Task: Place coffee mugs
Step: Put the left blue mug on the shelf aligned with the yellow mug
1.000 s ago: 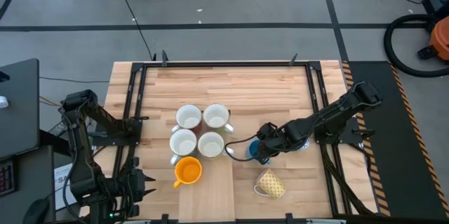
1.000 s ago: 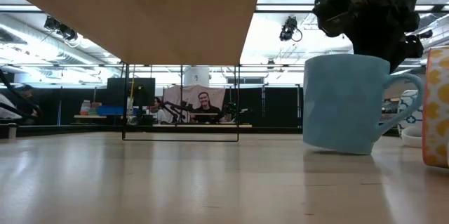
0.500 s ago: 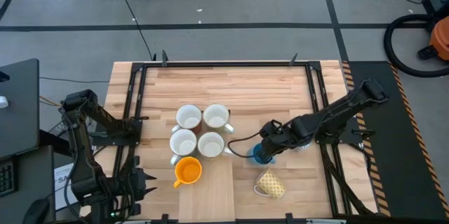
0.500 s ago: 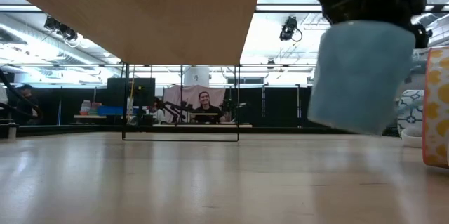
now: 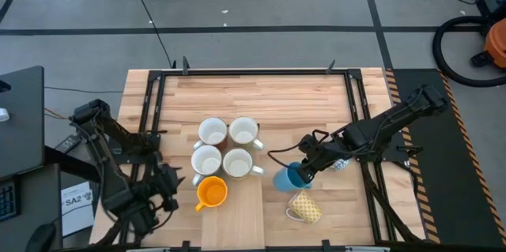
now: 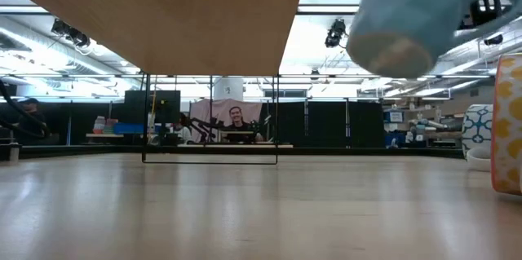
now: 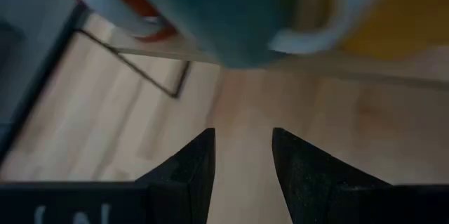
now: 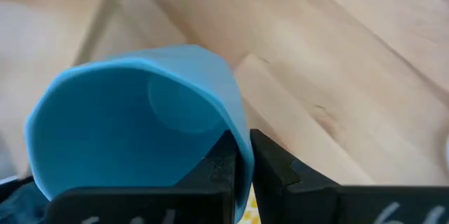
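Observation:
My right gripper (image 5: pixel 303 171) is shut on a bright blue mug (image 5: pixel 286 178), which hangs tilted above the table right of the middle; the low view shows the blue mug (image 6: pixel 408 11) high up with its bottom turned down and toward the left. Four white mugs (image 5: pixel 224 146) stand in a square block on their bases, an orange mug (image 5: pixel 211 193) just nearer than them. A yellow patterned mug (image 5: pixel 305 206) lies on its side below the blue one. A blue-and-white mug (image 6: pixel 477 134) lies on its side, partly under my right arm. My left gripper (image 7: pixel 242 150) hovers open at the table's near left, by the orange mug. My right gripper pinches the blue mug's wall at the rim (image 8: pixel 240 147), one finger (image 8: pixel 223 168) inside the mug and the other outside. The fingers slant down from the table's right. The mug is lifted clear and tips over, mouth toward the gripper and bottom toward the table's left.
A black metal frame (image 5: pixel 155 110) runs along the table's left, far and right edges. The far half of the wooden table (image 5: pixel 261 94) is bare wood.
My right gripper has taken the blue mug by its rim and risen with it. The mug stood on the table a second ago; now it is lifted clear and tipped. My left gripper has swung over the table's near left toward the far side.

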You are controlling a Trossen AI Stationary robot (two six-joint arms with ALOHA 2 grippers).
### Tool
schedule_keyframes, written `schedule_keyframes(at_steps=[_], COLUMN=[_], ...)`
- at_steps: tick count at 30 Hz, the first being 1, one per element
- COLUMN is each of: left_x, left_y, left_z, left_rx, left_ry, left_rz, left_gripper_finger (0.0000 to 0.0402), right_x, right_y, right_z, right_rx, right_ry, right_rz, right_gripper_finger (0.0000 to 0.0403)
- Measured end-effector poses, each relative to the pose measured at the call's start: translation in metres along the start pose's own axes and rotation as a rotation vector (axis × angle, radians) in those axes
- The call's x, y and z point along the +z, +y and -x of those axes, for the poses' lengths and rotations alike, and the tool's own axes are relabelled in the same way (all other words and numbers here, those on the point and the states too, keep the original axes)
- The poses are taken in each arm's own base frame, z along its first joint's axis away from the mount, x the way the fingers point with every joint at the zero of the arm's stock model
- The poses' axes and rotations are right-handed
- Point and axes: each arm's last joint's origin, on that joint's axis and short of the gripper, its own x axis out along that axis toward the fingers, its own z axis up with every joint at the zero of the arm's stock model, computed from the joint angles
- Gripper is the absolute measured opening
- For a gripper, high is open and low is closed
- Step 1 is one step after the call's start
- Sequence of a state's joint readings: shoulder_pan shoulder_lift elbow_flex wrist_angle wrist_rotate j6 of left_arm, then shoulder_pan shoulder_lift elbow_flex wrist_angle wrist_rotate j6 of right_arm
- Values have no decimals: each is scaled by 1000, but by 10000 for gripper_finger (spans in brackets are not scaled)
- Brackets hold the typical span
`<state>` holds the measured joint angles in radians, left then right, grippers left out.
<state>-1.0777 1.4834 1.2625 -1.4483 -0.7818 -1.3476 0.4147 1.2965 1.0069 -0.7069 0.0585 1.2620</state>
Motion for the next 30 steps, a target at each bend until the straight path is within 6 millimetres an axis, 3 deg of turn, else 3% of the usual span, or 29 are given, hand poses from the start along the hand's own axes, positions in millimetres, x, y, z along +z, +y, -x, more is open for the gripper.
schedule_keyframes(at_steps=[13,30], left_x=[29,37], left_y=[20,19], left_z=[-33,-39], left_rx=[163,179], left_ry=[53,-24], left_rz=[-29,-26], left_gripper_finger=[149,149], right_x=[-3,-14], right_y=[20,42], right_z=[4,11], right_rx=[204,405], right_ry=[-17,5], right_rz=[15,-13], right_gripper_finger=[32,32])
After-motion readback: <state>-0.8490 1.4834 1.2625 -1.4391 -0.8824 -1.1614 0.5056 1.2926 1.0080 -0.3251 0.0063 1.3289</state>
